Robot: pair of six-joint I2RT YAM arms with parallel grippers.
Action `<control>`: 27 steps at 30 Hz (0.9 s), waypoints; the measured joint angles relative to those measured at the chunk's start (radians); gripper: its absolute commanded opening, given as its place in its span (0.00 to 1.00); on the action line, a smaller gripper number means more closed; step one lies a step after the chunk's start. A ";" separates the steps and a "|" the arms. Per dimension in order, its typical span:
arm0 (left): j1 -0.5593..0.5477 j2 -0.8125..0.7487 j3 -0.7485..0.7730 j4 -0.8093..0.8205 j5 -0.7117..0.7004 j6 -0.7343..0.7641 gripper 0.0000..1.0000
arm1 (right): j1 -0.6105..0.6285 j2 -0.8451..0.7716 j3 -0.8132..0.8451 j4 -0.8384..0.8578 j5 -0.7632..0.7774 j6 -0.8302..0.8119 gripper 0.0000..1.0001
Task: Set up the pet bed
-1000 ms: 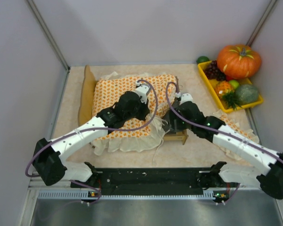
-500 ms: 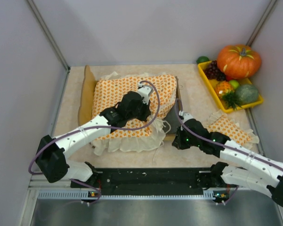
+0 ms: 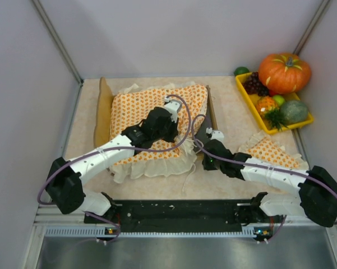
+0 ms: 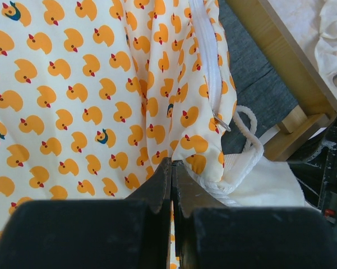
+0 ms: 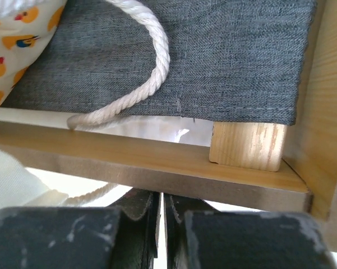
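Observation:
The pet bed stands at the left of the table, with its rounded headboard [image 3: 102,109] at the far left and its foot rail [image 4: 280,61] to the right. An orange-dotted bedspread [image 3: 146,109] covers most of it. The grey base [image 3: 205,130] is bare at the foot end. My left gripper [image 3: 169,130] rests on the bedspread near its right edge, shut on a ridge of the cloth [image 4: 157,112]. My right gripper [image 5: 160,193] is shut and empty, its tips just under the bed's wooden side rail [image 5: 157,157] at the near foot corner [image 3: 206,159].
A white cord [image 5: 151,67] lies looped on the grey base. The small dotted pillow [image 3: 269,152] lies on the table right of the bed. A yellow tray [image 3: 252,101] of fruit and a pumpkin [image 3: 284,72] stand at the back right. Walls enclose the table.
My right gripper dropped away from the foot of the bed, shut, and came in low at the near foot corner. The bedspread's right edge drew back, baring the grey base.

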 measured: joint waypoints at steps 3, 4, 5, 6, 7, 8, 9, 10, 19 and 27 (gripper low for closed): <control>0.011 0.017 0.012 -0.009 -0.009 0.000 0.00 | -0.010 0.065 0.002 0.070 0.027 -0.021 0.11; 0.017 0.022 0.019 -0.015 -0.013 -0.001 0.00 | -0.014 0.087 0.002 0.096 0.027 -0.030 0.17; 0.023 0.027 0.024 -0.019 -0.016 -0.002 0.00 | -0.017 0.106 0.002 0.120 0.026 -0.038 0.20; 0.028 0.031 0.029 -0.021 -0.018 -0.003 0.00 | -0.018 0.123 0.003 0.144 0.020 -0.047 0.23; 0.034 0.037 0.035 -0.025 -0.020 -0.005 0.00 | -0.018 0.134 0.003 0.163 0.014 -0.052 0.30; 0.041 0.043 0.041 -0.028 -0.021 -0.007 0.00 | -0.019 0.143 0.002 0.183 0.006 -0.060 0.33; 0.048 0.049 0.047 -0.031 -0.022 -0.009 0.00 | -0.020 0.146 -0.002 0.212 -0.011 -0.069 0.36; 0.053 0.055 0.051 -0.035 -0.023 -0.011 0.00 | -0.020 0.146 -0.008 0.235 -0.019 -0.071 0.46; 0.066 0.068 0.056 -0.045 -0.015 -0.014 0.00 | -0.020 0.149 -0.105 0.417 -0.063 -0.172 0.57; 0.066 0.068 0.056 -0.045 -0.008 -0.014 0.00 | -0.021 0.250 -0.067 0.443 -0.027 -0.230 0.52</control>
